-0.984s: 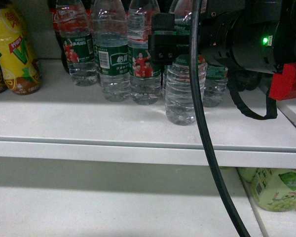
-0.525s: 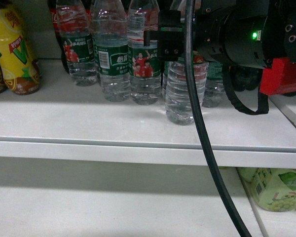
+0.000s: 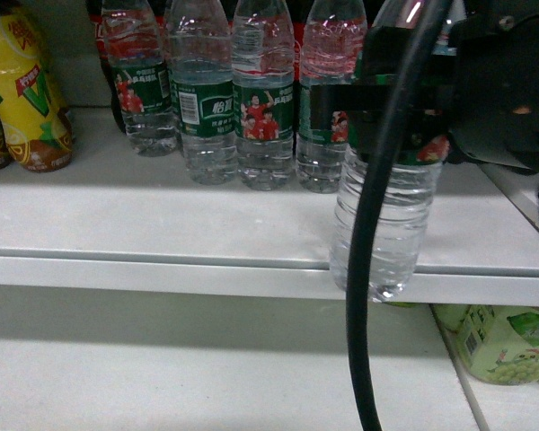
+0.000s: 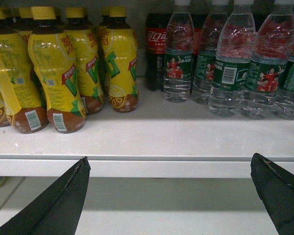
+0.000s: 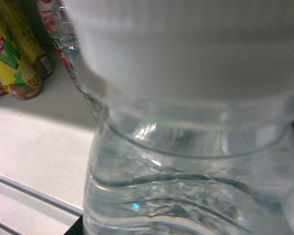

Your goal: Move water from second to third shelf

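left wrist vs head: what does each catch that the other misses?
Left wrist only: the open left gripper, and the full group of yellow bottles. Head only: the right gripper shut on the water bottle, carried out past the shelf edge, and green bottles on the shelf below. Both: the row of water bottles.

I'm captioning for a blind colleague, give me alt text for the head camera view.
The right gripper holds a water bottle in front of the shelf edge, its base below the shelf's lip. Four matching bottles stand behind, and yellow drink bottles at left.
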### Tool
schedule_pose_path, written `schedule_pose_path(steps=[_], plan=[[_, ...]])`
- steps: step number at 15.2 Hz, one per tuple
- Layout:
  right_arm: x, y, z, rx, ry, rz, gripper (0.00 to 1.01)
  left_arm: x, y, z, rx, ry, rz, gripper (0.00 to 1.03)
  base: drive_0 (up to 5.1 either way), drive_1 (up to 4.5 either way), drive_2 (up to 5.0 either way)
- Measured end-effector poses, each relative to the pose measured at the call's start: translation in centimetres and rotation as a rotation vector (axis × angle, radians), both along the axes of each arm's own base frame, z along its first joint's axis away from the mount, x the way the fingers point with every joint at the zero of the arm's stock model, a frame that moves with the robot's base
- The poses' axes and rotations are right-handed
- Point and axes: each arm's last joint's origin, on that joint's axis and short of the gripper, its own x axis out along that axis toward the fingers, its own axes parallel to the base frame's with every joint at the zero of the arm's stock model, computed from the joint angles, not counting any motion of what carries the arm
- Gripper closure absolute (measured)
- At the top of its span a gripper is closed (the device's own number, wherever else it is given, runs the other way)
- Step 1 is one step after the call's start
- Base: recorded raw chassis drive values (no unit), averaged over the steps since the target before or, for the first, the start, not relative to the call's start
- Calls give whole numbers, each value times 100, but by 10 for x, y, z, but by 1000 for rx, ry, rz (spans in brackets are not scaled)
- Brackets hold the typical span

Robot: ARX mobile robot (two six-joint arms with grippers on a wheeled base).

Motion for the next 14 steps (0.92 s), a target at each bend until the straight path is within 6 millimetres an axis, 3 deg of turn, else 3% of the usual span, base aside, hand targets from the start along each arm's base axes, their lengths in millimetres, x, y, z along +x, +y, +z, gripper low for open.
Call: schedule_pose_path(steps=[7,10,14], plan=[[-73,-47,35,0,-75,-82,57,0,0,0,0,0,0,5,0,0,0],[-106,-82,45,-31,-158,-267,58,0,0,0,0,0,0,5,0,0,0],[-119,-107,47,-39,-162,-388,58,0,0,0,0,0,0,5,0,0,0]])
